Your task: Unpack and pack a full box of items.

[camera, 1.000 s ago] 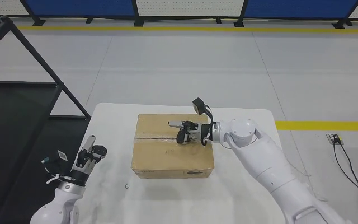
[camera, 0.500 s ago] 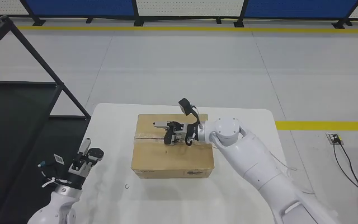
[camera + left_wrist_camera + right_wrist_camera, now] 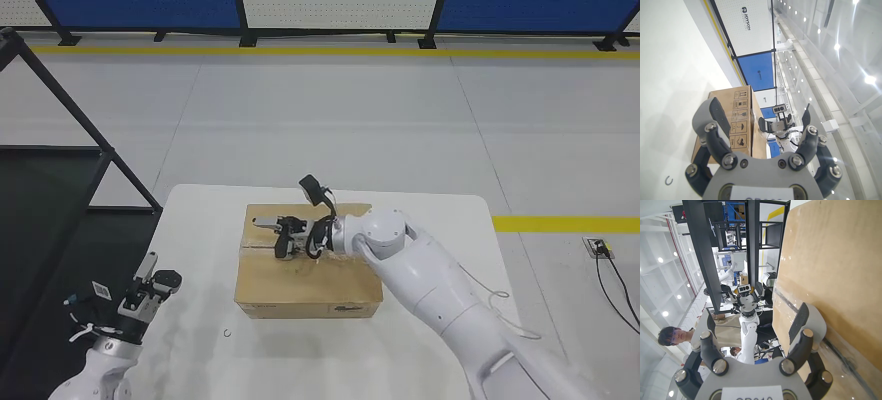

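Note:
A closed cardboard box (image 3: pixel 308 262) sits mid-table, its top seam sealed with clear tape (image 3: pixel 789 306). My right gripper (image 3: pixel 277 231) lies sideways over the box's top near the far left corner, open, one fingertip (image 3: pixel 806 321) resting on the taped seam and nothing between the pads. My left gripper (image 3: pixel 153 283) is at the table's left edge, well left of the box, open and empty. In the left wrist view the box (image 3: pixel 738 121) stands beyond the left gripper (image 3: pixel 761 111), with the right gripper (image 3: pixel 770 126) over its top.
A small dark ring (image 3: pixel 228 333) lies on the white table (image 3: pixel 430 330) in front of the box's left corner; it also appears as a ring (image 3: pixel 668 180) in the left wrist view. A black frame (image 3: pixel 60 130) stands left of the table.
My right gripper has slid leftward along the box's top seam, from the middle toward the left end. My left gripper has drawn back toward the table's near left edge.

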You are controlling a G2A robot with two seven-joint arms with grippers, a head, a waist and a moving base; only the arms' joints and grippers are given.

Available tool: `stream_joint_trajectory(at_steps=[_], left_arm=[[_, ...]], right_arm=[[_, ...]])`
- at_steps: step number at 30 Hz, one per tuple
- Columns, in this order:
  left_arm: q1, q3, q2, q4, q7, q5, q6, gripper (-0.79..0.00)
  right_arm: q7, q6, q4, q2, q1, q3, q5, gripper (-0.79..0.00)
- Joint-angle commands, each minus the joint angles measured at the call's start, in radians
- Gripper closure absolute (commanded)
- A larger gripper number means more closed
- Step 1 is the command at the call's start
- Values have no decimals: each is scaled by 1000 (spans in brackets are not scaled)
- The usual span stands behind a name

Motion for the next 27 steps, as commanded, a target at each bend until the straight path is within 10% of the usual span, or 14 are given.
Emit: stream_joint_trajectory(at_steps=[1,27], left_arm=[[3,-1,1,2,0,-4,-2,-785],[46,-24,12,12,5,-52,-32,-785]], right_arm=[[-2,-2,13,-13,4,-7,2,-785],[-3,-122,205,-161,54,-29,16,-785]])
